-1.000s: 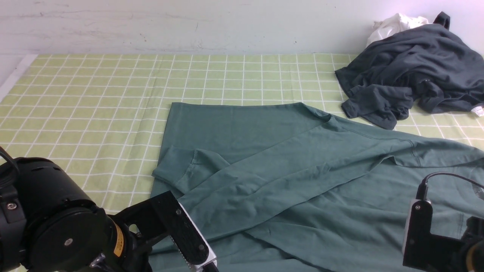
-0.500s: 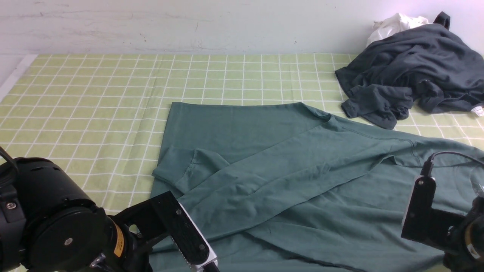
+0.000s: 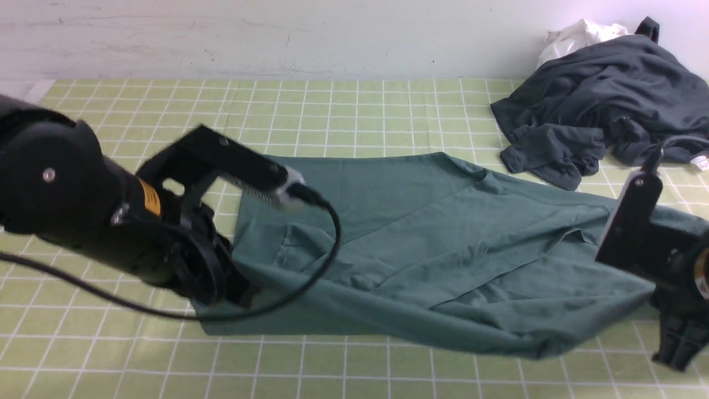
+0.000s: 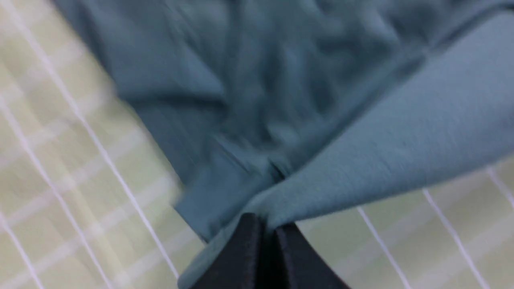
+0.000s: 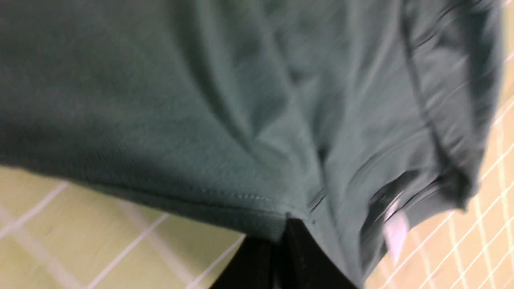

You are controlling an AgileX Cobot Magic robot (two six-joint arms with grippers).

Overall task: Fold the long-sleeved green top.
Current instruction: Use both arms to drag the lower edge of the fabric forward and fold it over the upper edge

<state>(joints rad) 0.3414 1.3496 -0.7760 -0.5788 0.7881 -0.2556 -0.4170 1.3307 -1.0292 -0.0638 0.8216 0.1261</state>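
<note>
The green long-sleeved top [image 3: 421,238] lies across the middle of the checked table, one sleeve folded diagonally over its body with the cuff [image 3: 266,244] at the left. Its near edge is raised off the cloth at both corners. My left gripper [image 4: 267,226] is shut on the top's near left corner [image 4: 361,160]. In the front view its fingertips are hidden behind the left arm [image 3: 111,216]. My right gripper [image 5: 283,224] is shut on the stitched hem [image 5: 225,196] at the near right. The right arm [image 3: 659,249] stands over that corner. Both wrist views are blurred.
A dark charcoal-grey garment [image 3: 609,105] is heaped at the back right, with a small white cloth [image 3: 576,36] behind it against the wall. The green checked tablecloth [image 3: 138,127] covers the table. The left arm's black cable [image 3: 327,244] loops over the top.
Both arms have risen and moved away from the camera, taking the top's near edge with them. That edge now shows above the table. The top is more bunched.
</note>
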